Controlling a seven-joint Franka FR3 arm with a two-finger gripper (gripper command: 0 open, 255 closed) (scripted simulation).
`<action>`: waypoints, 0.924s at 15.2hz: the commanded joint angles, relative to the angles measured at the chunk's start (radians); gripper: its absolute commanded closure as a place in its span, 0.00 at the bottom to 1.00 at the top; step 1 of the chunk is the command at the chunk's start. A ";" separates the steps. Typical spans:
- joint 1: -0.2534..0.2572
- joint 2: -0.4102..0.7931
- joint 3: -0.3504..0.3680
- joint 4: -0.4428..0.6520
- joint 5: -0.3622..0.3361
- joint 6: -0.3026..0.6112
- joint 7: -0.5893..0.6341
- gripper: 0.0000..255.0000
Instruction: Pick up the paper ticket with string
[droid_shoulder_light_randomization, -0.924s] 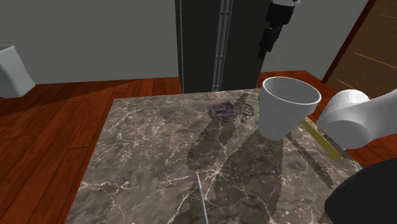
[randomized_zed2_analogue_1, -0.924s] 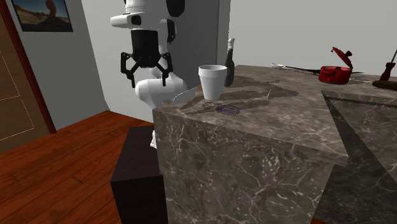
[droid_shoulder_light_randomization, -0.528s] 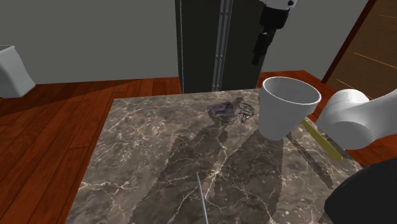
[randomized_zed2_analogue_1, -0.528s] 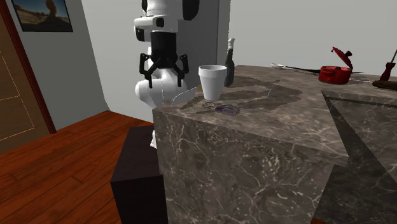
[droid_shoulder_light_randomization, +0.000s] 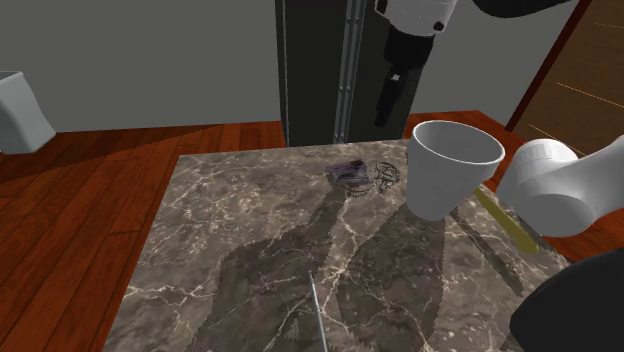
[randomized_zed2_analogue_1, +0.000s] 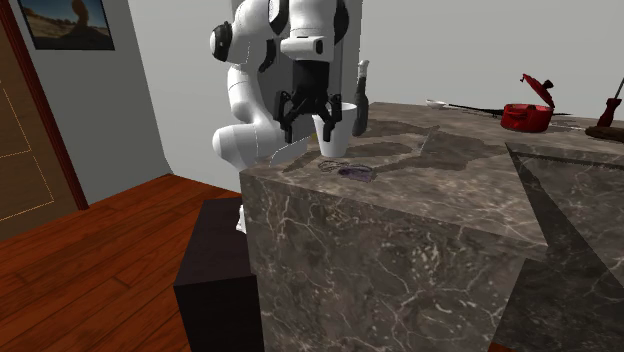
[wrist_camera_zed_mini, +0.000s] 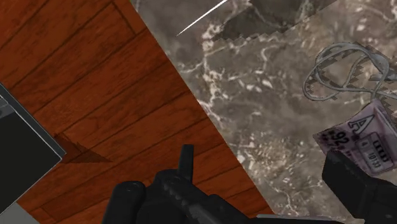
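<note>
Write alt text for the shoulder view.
A black gripper hangs above the far edge of a marble table, clear of the small purplish ticket with looped string lying there. A white cup stands beside it.

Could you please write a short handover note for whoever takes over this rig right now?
Gripper: open and empty, hanging above the marble table, near the edge where the ticket lies.
Things: the paper ticket lies flat on the table with its string coiled beside it. A white cup stands on the string's other side.
Done: nothing grasped; the ticket is untouched.
Left: centre over the ticket, descend, close on it and lift. The cup looks close, so watch it.
</note>
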 joint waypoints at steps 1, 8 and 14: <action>0.023 0.021 0.053 0.012 0.018 0.015 0.032 0.00; 0.083 0.104 0.224 0.049 0.054 0.080 0.130 0.00; 0.100 0.142 0.295 0.031 0.063 0.142 0.171 0.00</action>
